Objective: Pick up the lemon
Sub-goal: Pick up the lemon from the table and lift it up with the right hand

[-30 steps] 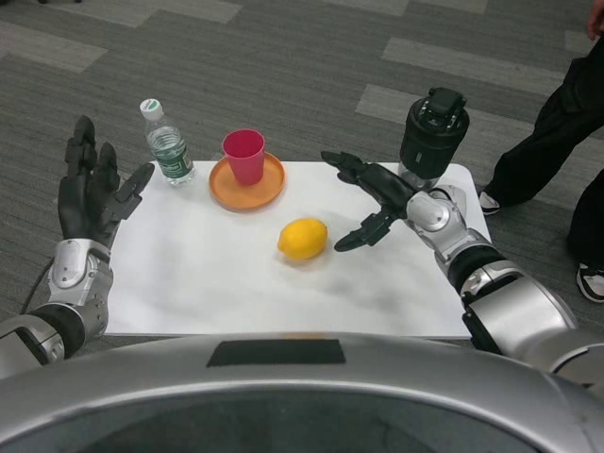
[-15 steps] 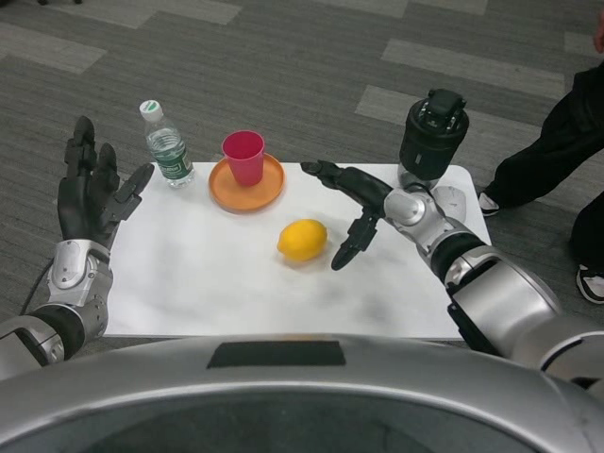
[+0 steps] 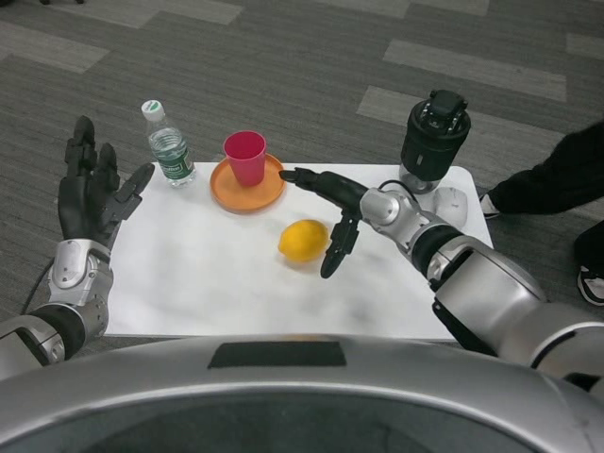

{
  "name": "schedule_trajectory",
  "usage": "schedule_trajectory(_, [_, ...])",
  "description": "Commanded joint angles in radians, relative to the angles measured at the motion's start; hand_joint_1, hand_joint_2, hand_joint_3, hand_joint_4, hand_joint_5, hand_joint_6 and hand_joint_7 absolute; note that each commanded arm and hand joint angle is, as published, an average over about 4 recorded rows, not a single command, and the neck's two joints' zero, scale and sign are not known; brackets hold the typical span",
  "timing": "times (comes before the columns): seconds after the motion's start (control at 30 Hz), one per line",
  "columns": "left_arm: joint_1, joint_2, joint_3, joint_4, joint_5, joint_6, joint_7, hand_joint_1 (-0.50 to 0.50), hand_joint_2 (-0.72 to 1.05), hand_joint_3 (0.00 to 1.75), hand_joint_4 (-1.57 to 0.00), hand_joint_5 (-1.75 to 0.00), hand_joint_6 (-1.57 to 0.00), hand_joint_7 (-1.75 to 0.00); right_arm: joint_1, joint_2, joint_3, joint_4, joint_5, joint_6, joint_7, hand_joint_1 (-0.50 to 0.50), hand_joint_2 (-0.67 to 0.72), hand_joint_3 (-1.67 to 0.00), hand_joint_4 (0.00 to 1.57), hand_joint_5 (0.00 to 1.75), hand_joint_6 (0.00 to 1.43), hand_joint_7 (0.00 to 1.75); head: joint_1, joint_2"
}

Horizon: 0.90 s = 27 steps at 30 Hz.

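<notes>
Our right hand (image 3: 327, 209) spread just right of the lemon (image 3: 303, 240), not gripping it, our left hand (image 3: 92, 192) spread at the table's (image 3: 217, 283) left edge

A white table (image 3: 189, 283) stands on grey patterned carpet (image 3: 311, 66).

No text can be read anywhere: the water bottle (image 3: 168, 146) carries a green label, but its print is too small and blurred to make out.
</notes>
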Motion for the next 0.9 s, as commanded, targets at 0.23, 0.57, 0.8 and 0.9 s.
schedule_trajectory(0.23, [-0.012, 0.002, 0.011, -0.003, 0.000, 0.000, 0.000, 0.50, 0.87, 0.09, 0.00, 0.00, 0.00, 0.00, -0.057, 0.014, 0.065, 0.076, 0.025, 0.030, -0.090, -0.15, -0.07, -0.24, 0.00, 0.29, 0.00, 0.00, 0.007, 0.001])
schedule_trajectory(0.57, [-0.012, 0.002, 0.015, -0.008, 0.006, 0.000, 0.000, 0.50, 0.87, 0.09, 0.00, 0.00, 0.00, 0.00, -0.091, 0.034, 0.175, 0.110, 0.027, 0.059, -0.151, -0.17, -0.19, -0.28, 0.00, 0.32, 0.00, 0.00, 0.015, -0.004])
schedule_trajectory(0.8, [-0.014, 0.001, 0.018, -0.010, 0.011, 0.000, 0.000, 0.50, 0.87, 0.09, 0.00, 0.00, 0.00, 0.00, -0.107, 0.044, 0.240, 0.118, 0.030, 0.071, -0.167, -0.17, -0.27, -0.32, 0.00, 0.41, 0.00, 0.00, 0.020, -0.009])
schedule_trajectory(0.9, [-0.018, 0.001, 0.019, -0.010, 0.015, 0.000, 0.000, 0.50, 0.87, 0.09, 0.00, 0.00, 0.00, 0.00, -0.111, 0.046, 0.258, 0.125, 0.032, 0.076, -0.169, -0.17, -0.29, -0.34, 0.00, 0.51, 0.00, 0.00, 0.027, -0.010])
